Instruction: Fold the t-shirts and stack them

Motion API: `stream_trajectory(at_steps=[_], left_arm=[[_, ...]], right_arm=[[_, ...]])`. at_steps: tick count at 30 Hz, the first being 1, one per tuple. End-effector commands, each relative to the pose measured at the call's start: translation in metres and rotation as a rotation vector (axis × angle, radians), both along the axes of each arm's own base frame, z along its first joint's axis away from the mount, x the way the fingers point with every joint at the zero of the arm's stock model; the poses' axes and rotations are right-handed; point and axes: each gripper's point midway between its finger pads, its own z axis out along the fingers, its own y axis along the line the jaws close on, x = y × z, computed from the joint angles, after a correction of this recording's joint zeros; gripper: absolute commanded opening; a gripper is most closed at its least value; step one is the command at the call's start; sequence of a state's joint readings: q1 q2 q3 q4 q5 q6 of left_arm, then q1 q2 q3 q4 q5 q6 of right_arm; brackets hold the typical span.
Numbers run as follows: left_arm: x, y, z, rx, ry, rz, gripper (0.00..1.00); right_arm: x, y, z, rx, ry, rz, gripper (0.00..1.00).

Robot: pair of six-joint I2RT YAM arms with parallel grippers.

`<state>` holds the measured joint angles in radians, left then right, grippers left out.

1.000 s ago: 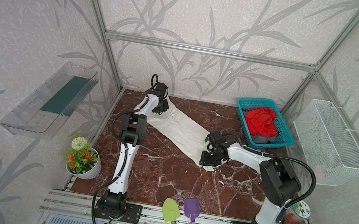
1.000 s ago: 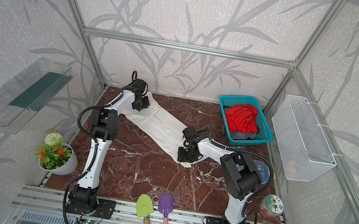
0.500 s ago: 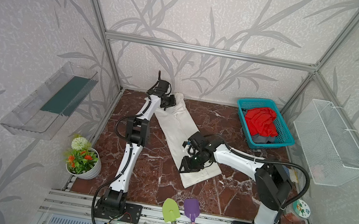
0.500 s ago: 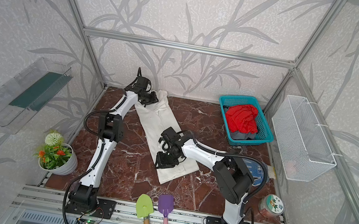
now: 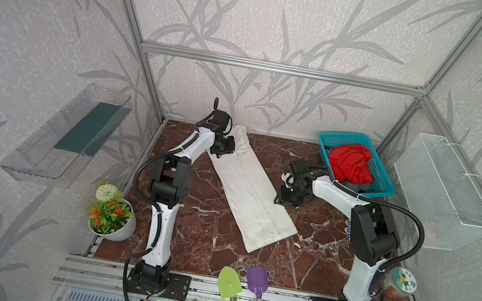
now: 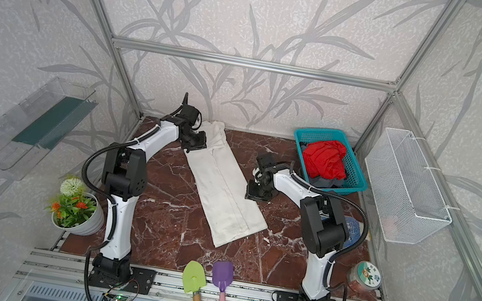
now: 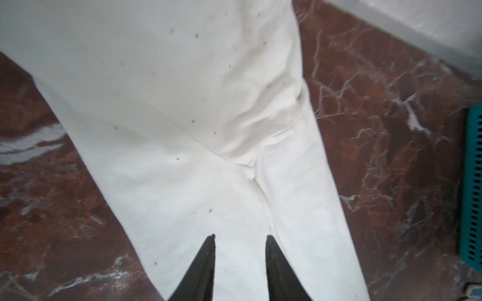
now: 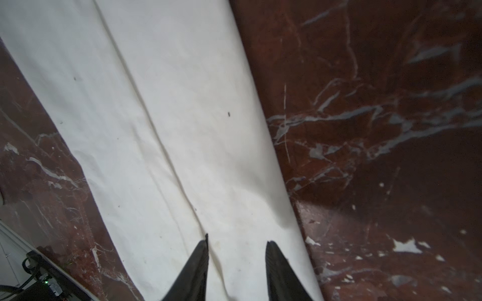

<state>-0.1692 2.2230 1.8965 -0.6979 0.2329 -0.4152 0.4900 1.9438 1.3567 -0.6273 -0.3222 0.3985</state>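
A cream-white pair of trousers (image 5: 249, 189) (image 6: 223, 188), folded into a long narrow strip, lies flat on the marble table, running from the back wall toward the front. My left gripper (image 5: 218, 153) (image 6: 194, 147) hovers at its far end, jaws apart over the cloth (image 7: 182, 104), and grips nothing (image 7: 240, 235). My right gripper (image 5: 286, 200) (image 6: 255, 196) sits at the strip's right edge, midway along. It is open above the cloth (image 8: 156, 104) and holds nothing (image 8: 237, 238). A red t-shirt (image 5: 349, 166) (image 6: 323, 163) lies crumpled on a dark grey one (image 5: 357, 187) in the teal basket (image 5: 385, 182) (image 6: 359, 177).
A white wire basket (image 5: 444, 192) hangs on the right wall and a clear shelf (image 5: 70, 136) on the left. A flower pot (image 5: 110, 219) stands front left. Green (image 5: 229, 283) and purple (image 5: 257, 281) shovels lie at the front edge. A jar (image 5: 403, 279) and a blue-white glove (image 6: 352, 229) sit front right.
The white strip has swung from lying across the table to pointing toward the front. My right gripper moved off its near end to its right edge. My left gripper stays at the far end.
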Motion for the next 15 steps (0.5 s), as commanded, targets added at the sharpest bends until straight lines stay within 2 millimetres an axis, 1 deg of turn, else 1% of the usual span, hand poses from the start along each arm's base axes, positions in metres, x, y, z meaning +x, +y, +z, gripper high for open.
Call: stream_trajectory(at_steps=[1, 5, 9, 12, 15], left_arm=[[-0.003, 0.008, -0.032, 0.053, 0.043, 0.033, 0.34], [-0.003, 0.011, -0.051, 0.076, 0.084, 0.038, 0.34], [-0.004, 0.011, -0.063, 0.083, 0.112, 0.031, 0.34], [-0.004, 0.007, -0.073, 0.076, 0.138, 0.010, 0.34], [-0.001, 0.001, -0.081, 0.069, 0.153, -0.009, 0.34]], right_arm=[[-0.011, -0.001, -0.012, -0.001, 0.026, 0.018, 0.38], [-0.026, -0.007, -0.025, -0.012, 0.066, 0.011, 0.38], [-0.043, -0.014, -0.036, -0.017, 0.105, 0.002, 0.38], [-0.059, -0.013, -0.042, 0.000, 0.140, 0.012, 0.37], [-0.076, -0.006, -0.046, 0.013, 0.166, 0.053, 0.38]])
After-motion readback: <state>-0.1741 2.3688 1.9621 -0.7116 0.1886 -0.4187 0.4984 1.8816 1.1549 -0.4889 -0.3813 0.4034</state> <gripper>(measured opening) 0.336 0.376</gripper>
